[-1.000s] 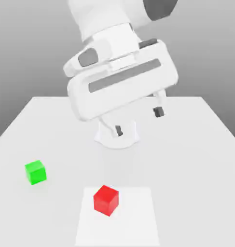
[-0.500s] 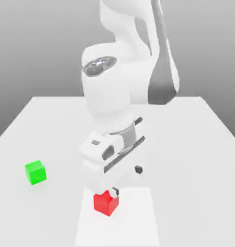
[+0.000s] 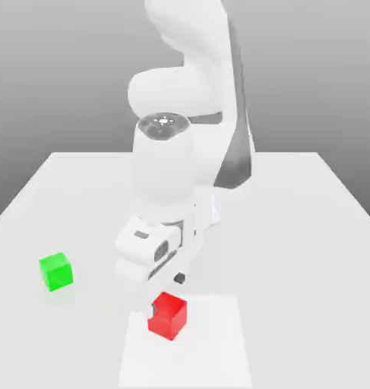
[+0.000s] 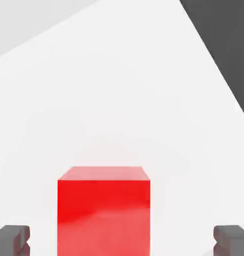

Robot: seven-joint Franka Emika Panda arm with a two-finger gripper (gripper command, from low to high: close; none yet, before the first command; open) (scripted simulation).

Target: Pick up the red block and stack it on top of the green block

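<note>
Red block (image 3: pixel 168 315) between end effector (image 4: pixel 122 241) fingers; green block (image 3: pixel 56 271) well apart, toward exterior view's left.

Light: bright, even, diffuse, from overhead | Shadows: faint and soft under the red block (image 3: pixel 168 315) and green block (image 3: pixel 56 271), none hard-edged | Glare: mild sheen on the red block's near face in the hand view; table (image 3: pixel 294 228) nearly washed out white | Backdrop: grey gradient, darker downward | Focus: sharp throughout, no blur or edge distortion
</note>
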